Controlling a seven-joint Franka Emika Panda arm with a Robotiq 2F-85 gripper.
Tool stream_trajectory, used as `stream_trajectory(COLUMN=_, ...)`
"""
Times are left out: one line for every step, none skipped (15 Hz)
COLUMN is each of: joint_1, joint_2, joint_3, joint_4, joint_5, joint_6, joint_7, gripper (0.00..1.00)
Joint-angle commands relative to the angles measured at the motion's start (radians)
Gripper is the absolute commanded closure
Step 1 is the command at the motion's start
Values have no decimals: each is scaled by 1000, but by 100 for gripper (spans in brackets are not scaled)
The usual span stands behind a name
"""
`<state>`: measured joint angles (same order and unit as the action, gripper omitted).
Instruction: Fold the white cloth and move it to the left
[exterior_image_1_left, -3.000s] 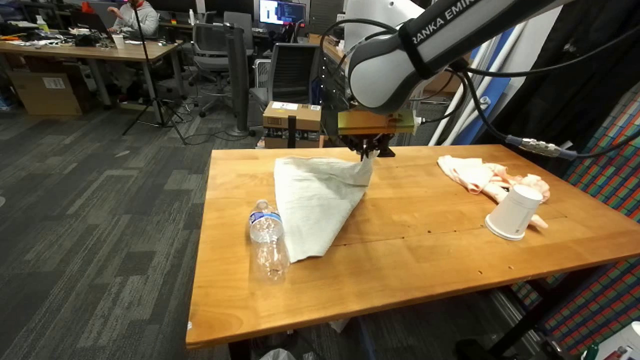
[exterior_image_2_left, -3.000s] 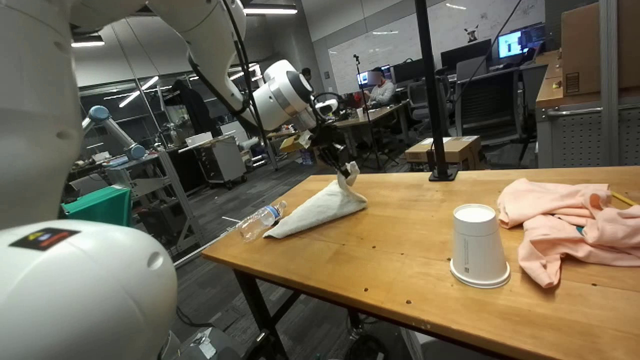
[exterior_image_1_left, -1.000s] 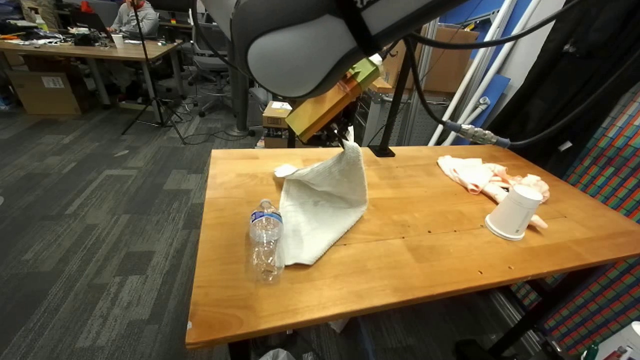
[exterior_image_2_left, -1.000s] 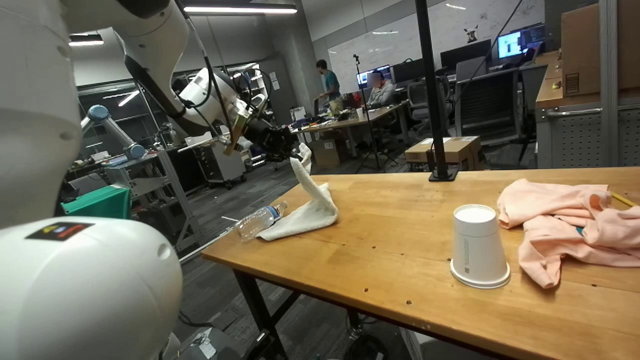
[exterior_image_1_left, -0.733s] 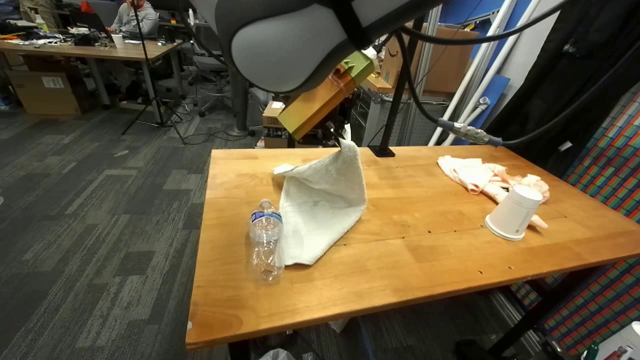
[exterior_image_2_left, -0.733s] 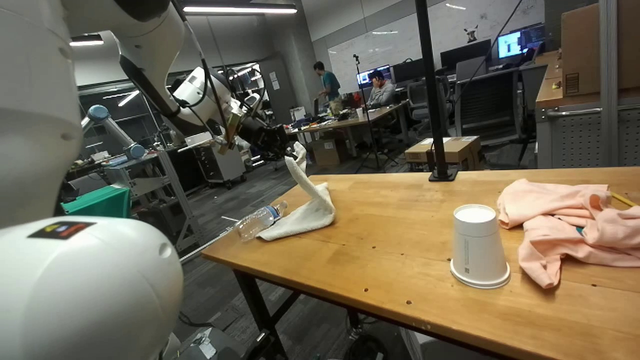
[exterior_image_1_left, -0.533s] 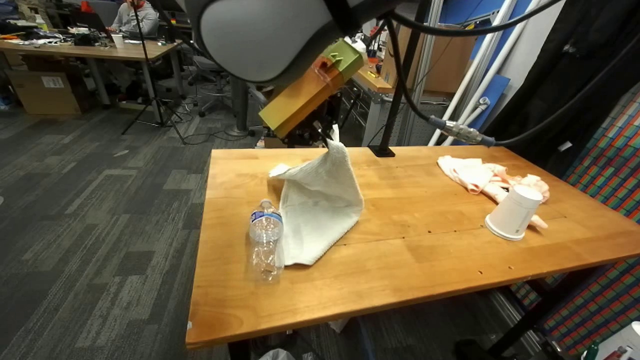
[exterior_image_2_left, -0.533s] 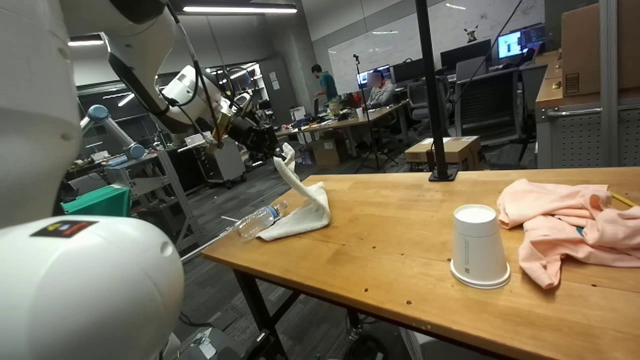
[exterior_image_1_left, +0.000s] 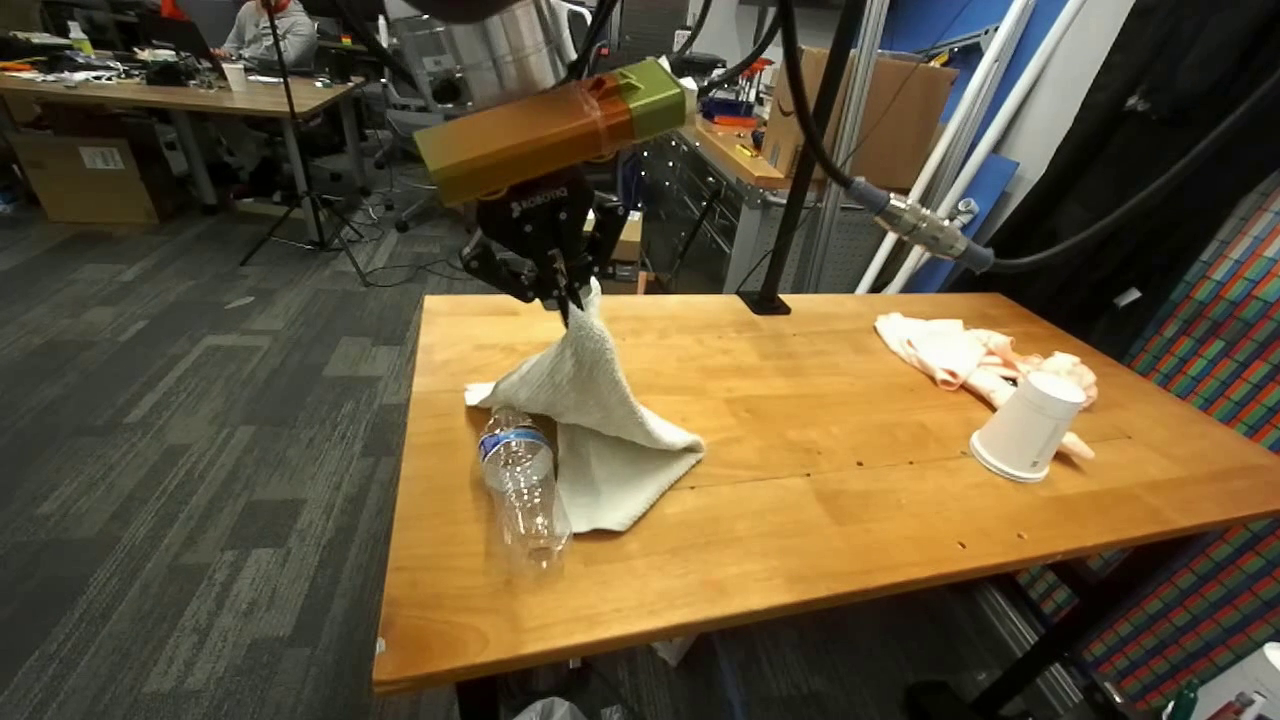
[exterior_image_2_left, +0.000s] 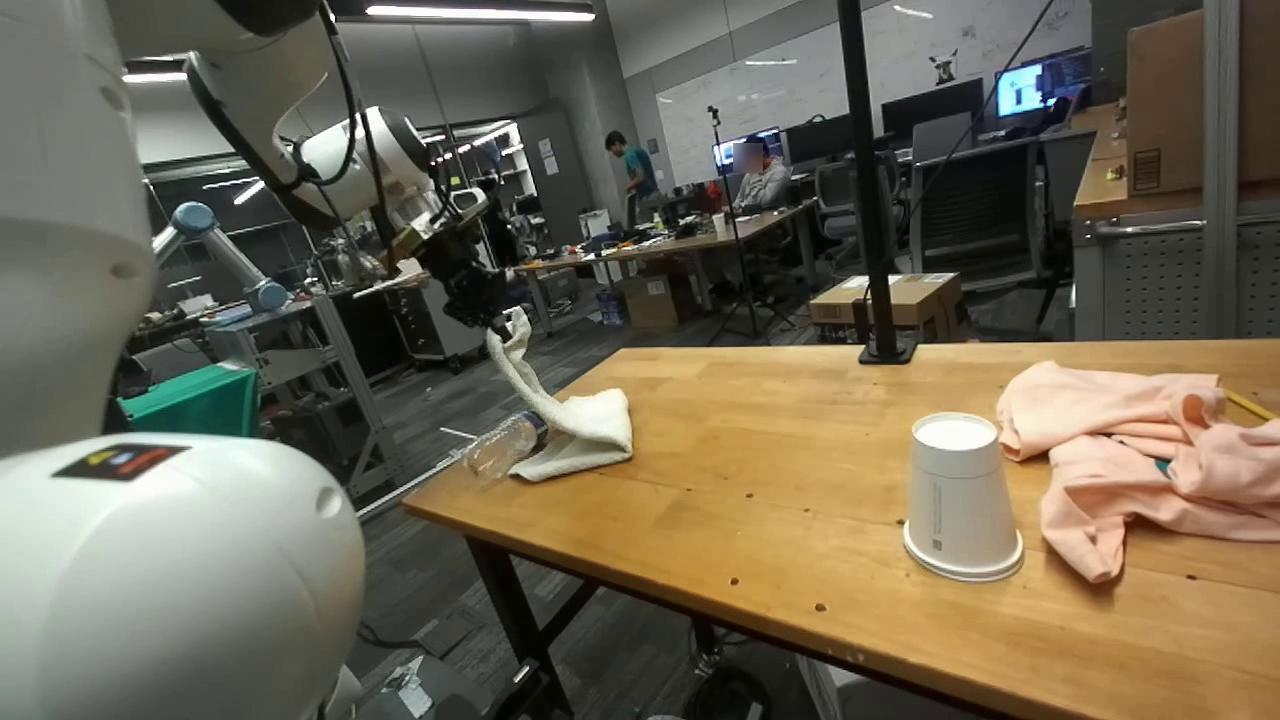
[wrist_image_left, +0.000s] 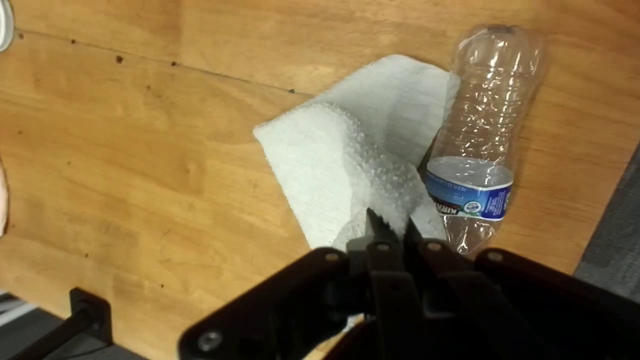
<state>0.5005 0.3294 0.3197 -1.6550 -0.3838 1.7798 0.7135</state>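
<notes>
Claw (wrist_image_left: 392, 223) closed almost fully, white cloth (wrist_image_left: 315, 165) pinched in its grip, gripped portion held above counter (wrist_image_left: 150, 175), remainder draped down onto it, laid toward 11 o'clock of claw in wrist view.

white cloth (wrist_image_left: 310, 165), pale-pink fabric (exterior_image_2_left: 1110, 490)

We see a wooden tabletop (exterior_image_1_left: 820, 530), and beside it a grey, patterned carpet floor (exterior_image_1_left: 150, 500). Beyond the tabletop, in an exterior view, we find a cardboard box (exterior_image_2_left: 925, 300), a dark chair (exterior_image_2_left: 975, 215) and, farther away, a whiteboard (exterior_image_2_left: 820, 85); higher than the tabletop shines a ceiling lamp (exterior_image_2_left: 480, 13).
</notes>
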Motion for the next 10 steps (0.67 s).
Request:
stream_trajectory(joint_1=-49, joint_2=-64, joint_3=-27, joint_4=-46, joint_5=113, joint_6=47, joint_7=-35, gripper=95)
stream_trajectory(joint_1=-67, joint_2=-79, joint_3=-36, joint_4=-70, joint_5=136, joint_6=69, joint_7=-49, gripper=95)
stream_trajectory(joint_1=-82, joint_2=-89, joint_3=-43, joint_4=-85, joint_5=160, joint_6=82, joint_7=-59, gripper=95)
stream_trajectory(joint_1=-99, joint_2=-102, joint_3=-52, joint_4=-113, joint_5=185, joint_6=106, joint_7=-69, gripper=95)
stream_trajectory(joint_1=-112, joint_2=-107, joint_3=-60, joint_4=-129, joint_5=205, joint_6=124, joint_7=-77, gripper=95)
stream_trajectory(joint_1=-127, joint_2=-117, joint_3=-67, joint_4=-155, joint_5=221, joint_6=153, joint_7=-88, gripper=95)
stream_trajectory(joint_1=-138, joint_2=-120, joint_3=-74, joint_4=-169, joint_5=235, joint_6=174, joint_7=-100, gripper=95)
stream_trajectory(joint_1=-151, joint_2=-119, joint_3=-80, joint_4=-182, joint_5=252, joint_6=193, joint_7=-115, gripper=95)
stream_trajectory(joint_1=-161, joint_2=-119, joint_3=-85, joint_4=-193, joint_5=270, joint_6=209, joint_7=-126, gripper=95)
stream_trajectory(joint_1=-171, joint_2=-116, joint_3=-89, joint_4=-204, joint_5=291, joint_6=223, joint_7=-139, gripper=95)
